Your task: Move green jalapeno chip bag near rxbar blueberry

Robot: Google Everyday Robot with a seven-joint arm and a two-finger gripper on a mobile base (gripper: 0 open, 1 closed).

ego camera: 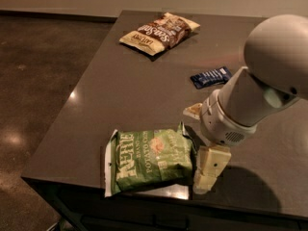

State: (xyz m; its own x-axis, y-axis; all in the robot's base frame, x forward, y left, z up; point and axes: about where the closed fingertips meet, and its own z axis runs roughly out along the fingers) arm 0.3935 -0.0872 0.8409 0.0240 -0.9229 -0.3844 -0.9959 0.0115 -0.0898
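Note:
The green jalapeno chip bag (149, 160) lies flat near the table's front edge, its "Kettle" lettering facing left. The rxbar blueberry (210, 77) is a small dark-blue wrapper farther back on the table, to the right of centre. My gripper (200, 141) is low at the bag's right end, open. One cream finger (210, 170) sits at the bag's front right corner and the other (193, 110) just behind its back right corner. The bag's right edge lies between them. I cannot tell whether the fingers touch the bag.
A cream-and-brown chip bag (159, 33) lies at the back of the dark table (120, 90). My bulky arm (262, 90) hangs over the table's right side. The table's front edge (144, 196) runs just below the green bag; brown floor lies to the left.

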